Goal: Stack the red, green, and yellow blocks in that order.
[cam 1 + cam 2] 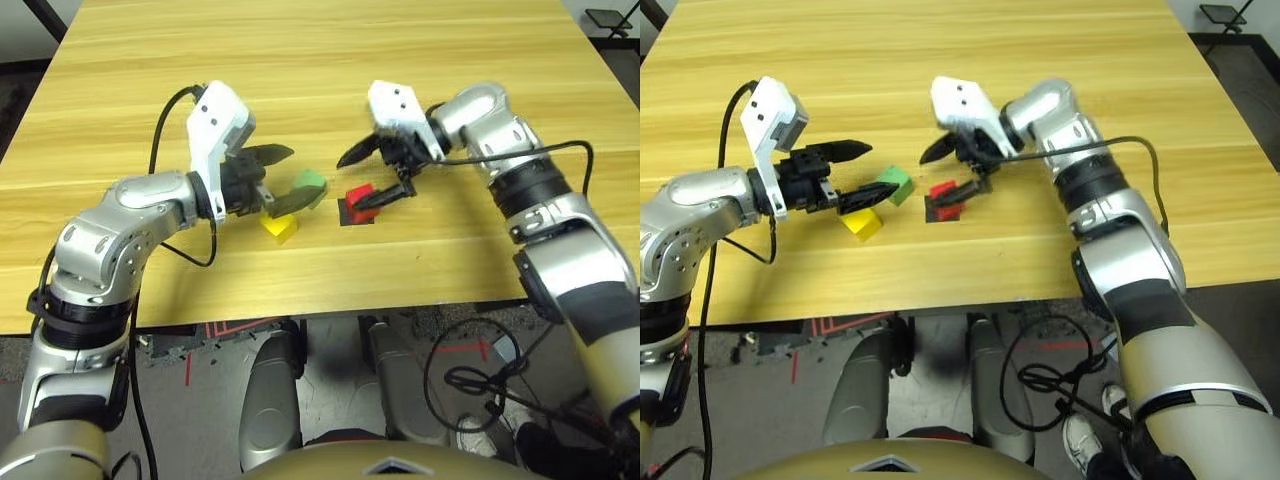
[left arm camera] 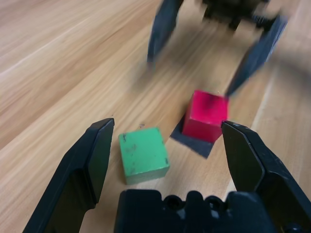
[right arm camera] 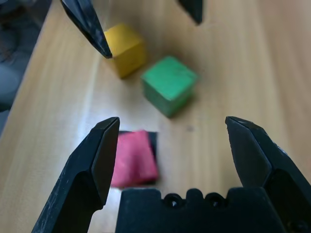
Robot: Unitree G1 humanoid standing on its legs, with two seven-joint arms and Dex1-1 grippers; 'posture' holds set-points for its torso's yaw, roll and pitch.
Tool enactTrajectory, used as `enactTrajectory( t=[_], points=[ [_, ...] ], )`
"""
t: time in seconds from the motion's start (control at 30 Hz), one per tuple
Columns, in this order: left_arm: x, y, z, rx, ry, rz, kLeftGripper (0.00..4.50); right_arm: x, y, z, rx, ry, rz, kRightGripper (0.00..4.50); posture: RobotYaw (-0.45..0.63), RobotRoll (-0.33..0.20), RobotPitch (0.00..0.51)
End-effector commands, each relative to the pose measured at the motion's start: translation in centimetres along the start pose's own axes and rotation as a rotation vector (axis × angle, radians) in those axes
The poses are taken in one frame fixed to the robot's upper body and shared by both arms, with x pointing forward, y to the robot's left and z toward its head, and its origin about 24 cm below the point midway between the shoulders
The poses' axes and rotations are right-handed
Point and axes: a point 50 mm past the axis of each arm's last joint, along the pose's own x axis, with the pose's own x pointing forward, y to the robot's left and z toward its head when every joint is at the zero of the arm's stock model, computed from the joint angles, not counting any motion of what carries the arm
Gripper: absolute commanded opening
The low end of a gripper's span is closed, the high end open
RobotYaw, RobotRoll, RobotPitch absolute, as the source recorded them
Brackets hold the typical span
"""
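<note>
Left wrist view — green block (image 2: 144,155) between the open left gripper (image 2: 170,145).

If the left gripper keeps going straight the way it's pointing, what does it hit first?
Most likely the right gripper: it is ahead of the open left gripper, higher than the blocks on the table. Depth is uncertain, so it may pass above it.

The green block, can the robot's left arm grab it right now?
Probably yes. The left gripper is open and the green block sits on the table below its fingers, with nothing on top. The red block stands apart beside it.
</note>
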Motion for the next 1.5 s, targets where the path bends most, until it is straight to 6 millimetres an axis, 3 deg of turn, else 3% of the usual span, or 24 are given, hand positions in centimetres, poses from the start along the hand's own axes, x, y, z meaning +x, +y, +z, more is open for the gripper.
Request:
enactTrajectory(
  t=[0.03, 0.3, 0.83, 0.93, 1.1, 1.27, 1.37, 1.5],
  points=[
    [0.3, -0.2, -0.5, -0.003, 0.116, 0.017, 4.5, -1.9, 0.1, -1.1, 0.053, 0.003, -0.044, 4.42, 0.3, -0.053, 0.256],
    [1.8, -0.3, -1.8, -0.056, 0.25, 0.003, 4.5, -3.1, 0.7, -2.1, 0.113, -0.02, -0.112, 4.42, 0.23, -0.033, 0.253],
    [4.1, 0.7, -2.6, -0.066, 0.246, 0.051, 4.5, -2.8, 1.8, -2.0, 0.157, -0.062, -0.146, 4.42, 0.19, -0.025, 0.266],
    [4.3, 0.6, -2.6, -0.075, 0.235, 0.051, 3.92, -2.7, 1.8, -2.1, 0.16, -0.064, -0.151, 4.5, 0.2, -0.023, 0.268],
    [4.4, 0.7, -2.6, -0.074, 0.224, 0.054, 2.09, -2.6, 1.6, -2.1, 0.164, -0.071, -0.158, 4.5, 0.21, -0.018, 0.268],
    [4.2, 1.2, -0.4, -0.031, 0.161, 0.032, 2.04, -2.6, 1.5, -2.4, 0.168, -0.075, -0.167, 4.5, 0.22, -0.014, 0.263],
    [3.7, 1.7, 2.1, 0.035, 0.12, 0.017, 2.04, -2.9, 1.4, -2.7, 0.176, -0.076, -0.185, 4.5, 0.22, -0.007, 0.261],
    [3.7, 0.8, 4.2, 0.057, 0.113, -0.046, 2.04, -3.1, 1.6, -3.6, 0.204, -0.058, -0.206, 4.5, 0.21, 0.001, 0.261]
  ],
)
